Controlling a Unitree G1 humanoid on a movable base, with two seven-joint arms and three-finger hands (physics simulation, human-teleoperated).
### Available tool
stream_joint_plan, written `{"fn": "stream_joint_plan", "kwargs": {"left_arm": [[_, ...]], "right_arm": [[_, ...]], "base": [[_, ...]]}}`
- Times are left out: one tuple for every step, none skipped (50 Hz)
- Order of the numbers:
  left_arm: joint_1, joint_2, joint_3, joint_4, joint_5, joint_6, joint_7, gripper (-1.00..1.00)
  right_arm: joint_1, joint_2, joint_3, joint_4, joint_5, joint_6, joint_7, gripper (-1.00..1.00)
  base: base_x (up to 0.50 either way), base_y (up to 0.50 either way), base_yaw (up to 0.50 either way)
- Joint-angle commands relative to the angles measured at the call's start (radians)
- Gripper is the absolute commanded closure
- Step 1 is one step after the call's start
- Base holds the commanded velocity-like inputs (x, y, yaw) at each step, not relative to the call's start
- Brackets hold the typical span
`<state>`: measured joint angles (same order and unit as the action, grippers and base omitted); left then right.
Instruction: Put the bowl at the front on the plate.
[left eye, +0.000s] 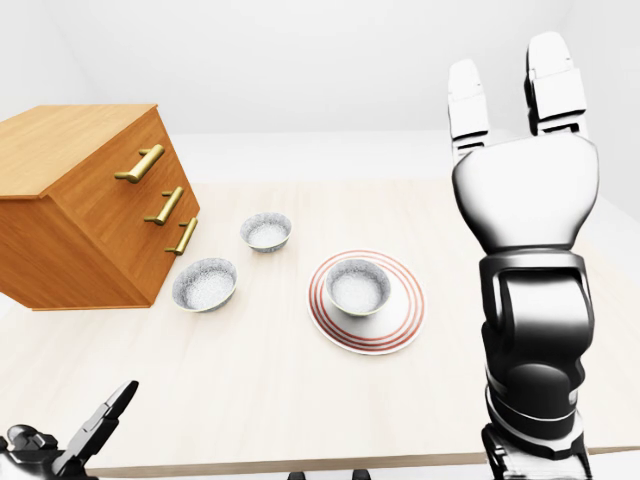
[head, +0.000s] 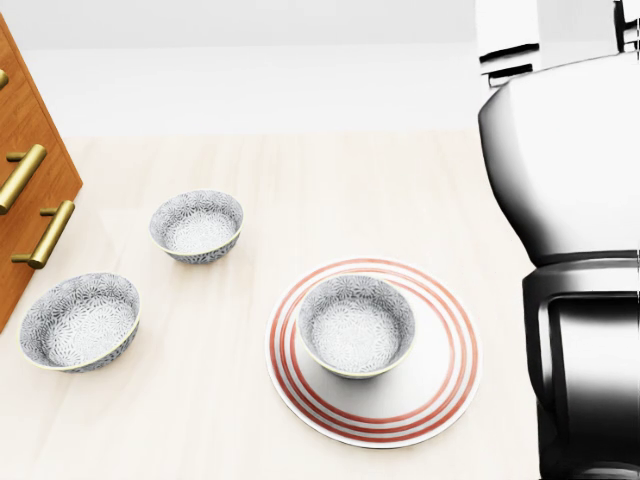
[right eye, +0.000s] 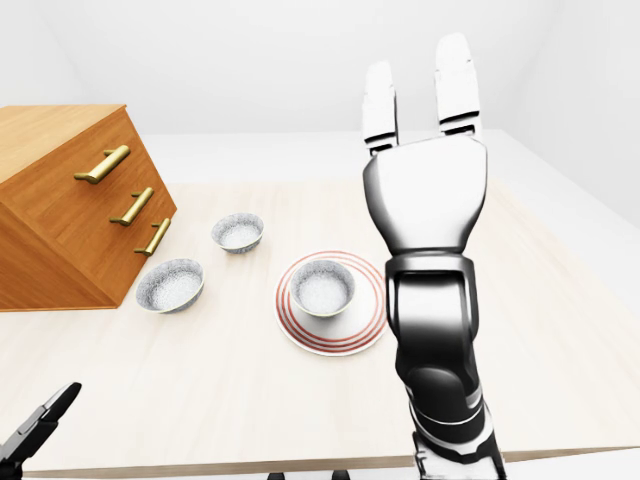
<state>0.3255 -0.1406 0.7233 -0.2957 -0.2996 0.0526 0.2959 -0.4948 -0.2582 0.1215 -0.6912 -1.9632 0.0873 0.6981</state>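
A patterned grey bowl (head: 356, 325) sits upright in the middle of the white plate with red rings (head: 445, 395). My right hand (left eye: 515, 90) is raised high to the right of the plate, fingers straight and apart, open and holding nothing. Its forearm fills the right edge of the head view. My left hand (left eye: 95, 425) shows only at the bottom left corner of both eye views, low and far from the bowls, its fingers spread and empty.
Two more patterned bowls (head: 80, 321) (head: 197, 226) stand on the pale wooden table (left eye: 250, 390) left of the plate. A wooden drawer chest (left eye: 85, 210) with brass handles sits at the left. The table's near edge runs along the bottom of the eye views.
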Motion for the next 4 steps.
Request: {"fn": "stream_joint_plan", "kwargs": {"left_arm": [[-0.008, 0.006, -0.007, 0.021, 0.010, -0.011, 0.009, -1.00], [-0.007, 0.008, -0.006, 0.018, 0.007, -0.006, 0.013, -1.00], [-0.008, 0.009, -0.007, 0.019, 0.008, -0.006, 0.015, -1.00], [-0.003, 0.008, -0.009, 0.010, 0.012, -0.003, 0.014, -1.00]], "right_arm": [[-0.241, 0.003, -0.016, -0.024, -0.009, 0.000, 0.000, -1.00], [-0.246, 0.039, 0.000, -0.011, -0.009, 0.000, 0.000, -1.00], [-0.247, 0.072, 0.011, -0.003, -0.009, 0.000, 0.000, -1.00], [-0.252, 0.132, 0.029, 0.000, -0.009, 0.000, 0.000, -1.00]], "base": [[0.00, 0.00, 0.00], [0.00, 0.00, 0.00], [0.00, 0.00, 0.00], [0.00, 0.00, 0.00]]}}
